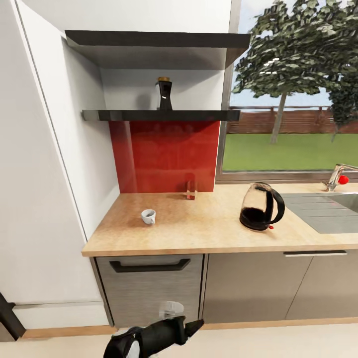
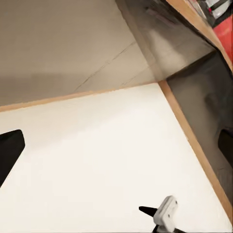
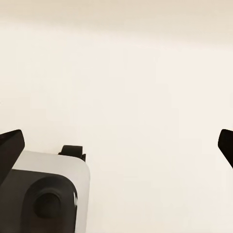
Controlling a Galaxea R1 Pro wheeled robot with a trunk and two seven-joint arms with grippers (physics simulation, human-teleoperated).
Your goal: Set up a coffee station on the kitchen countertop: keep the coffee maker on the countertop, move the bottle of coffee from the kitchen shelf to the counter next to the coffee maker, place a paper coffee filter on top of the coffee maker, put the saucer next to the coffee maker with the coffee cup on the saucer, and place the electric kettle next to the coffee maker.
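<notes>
Standing near front edge: electric kettle (image 1: pixel 261 207) | coffee cup (image 1: pixel 148 216) apart, kitchen countertop (image 1: pixel 199 233)

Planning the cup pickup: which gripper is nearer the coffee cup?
Probably left. The left gripper faces the cabinet fronts under the kitchen countertop holding the coffee cup; the right gripper faces bare floor. Both sit below counter height.

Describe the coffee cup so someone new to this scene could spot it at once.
Start at the kitchen countertop, the light-wood worktop under the red wall panel. On its left part, clear of the wall, sits the coffee cup. It is tiny and white, unlike the much larger glass electric kettle near the sink.
</notes>
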